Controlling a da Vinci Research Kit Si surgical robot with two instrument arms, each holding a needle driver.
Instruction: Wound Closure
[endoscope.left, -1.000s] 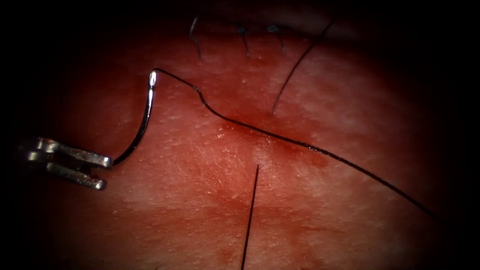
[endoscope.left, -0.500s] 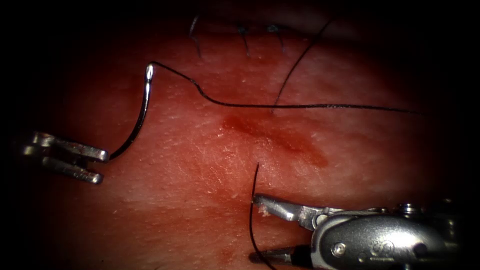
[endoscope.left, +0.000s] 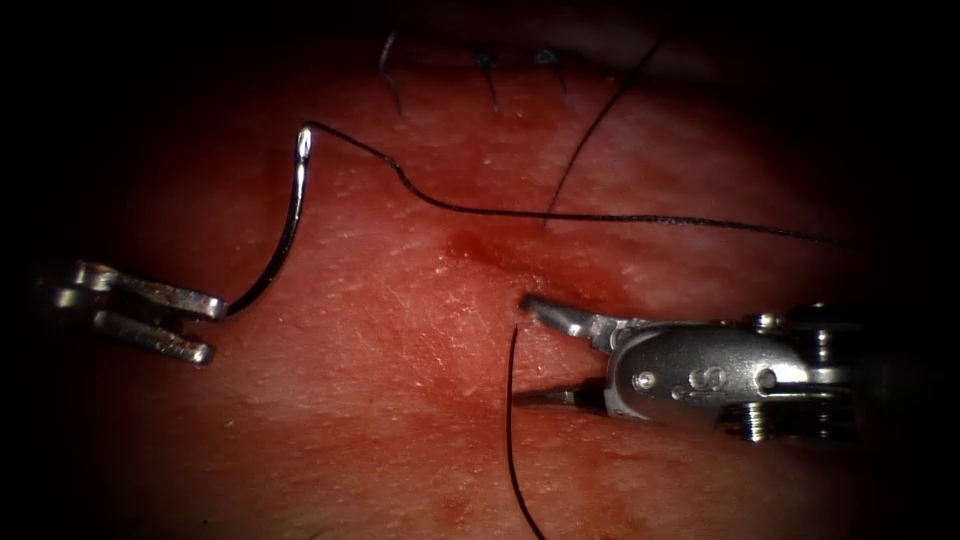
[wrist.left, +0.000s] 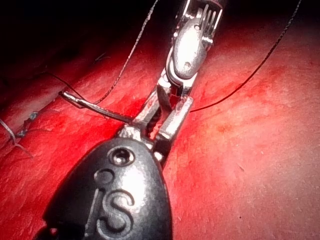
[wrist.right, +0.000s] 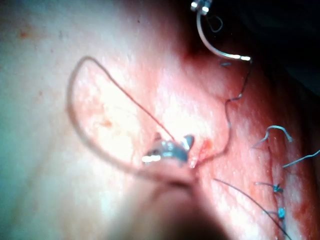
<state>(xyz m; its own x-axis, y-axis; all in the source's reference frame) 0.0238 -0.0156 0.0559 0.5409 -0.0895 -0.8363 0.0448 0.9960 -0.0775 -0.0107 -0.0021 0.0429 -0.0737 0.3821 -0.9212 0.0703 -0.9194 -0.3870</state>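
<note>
Needle (endoscope.left: 288, 228) first: your left gripper (endoscope.left: 205, 328) clamps it near its pointed end, and the whole curve arcs up and away from the jaws, clear of the tissue (endoscope.left: 380, 420), on the left side of the scene. The swaged end sits at the far top of that arc, and the thread (endoscope.left: 600, 216) leaves it there, dips, then runs in a long, nearly level line toward the right, lying over the tissue surface. You can see the same hold in the left wrist view, where the left gripper (wrist.left: 150, 125) pinches the needle (wrist.left: 95, 107).

Your right gripper (endoscope.left: 520, 350) comes in from the right with its jaws spread wide, holding nothing. Its tips sit just beside a separate strand of thread (endoscope.left: 510, 420) that rises from the near edge and ends between the two jaw tips. A patch of red fluid (endoscope.left: 520, 265) marks the tissue just beyond the far jaw. Farther off, cut ends of thread (endoscope.left: 488, 80) stand along the far edge.
</note>
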